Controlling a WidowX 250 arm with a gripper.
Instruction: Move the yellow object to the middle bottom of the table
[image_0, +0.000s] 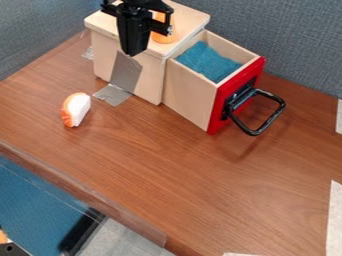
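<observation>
From where I stand, the nearest thing is the wooden table (200, 185), its near left edge running at a slant above a blue surface (37, 202) lower down. A pale strip (334, 220) lies along the table toward the near right. Farther in, on the left, a small orange-and-white toy (76, 109) sits on the wood, well apart from everything else. To the right of it, and a little farther off, a black looped handle (272, 120) juts from the red front (230, 102) of a drawer (190, 92). The drawer is pulled out, and a blue cloth (207, 62) lies inside. It belongs to a pale wooden box (150, 75), with grey tape (125, 74) running down the box's side and onto the table. The task's object, a yellow-orange thing (163, 38), is on top of the box, partly hidden behind the black gripper (133, 53). The gripper hangs down in front of the box top, pointing at the table; I can't tell whether it is open or shut, or whether it touches anything. Behind it all rise blue-grey fabric panels (274, 37).
</observation>
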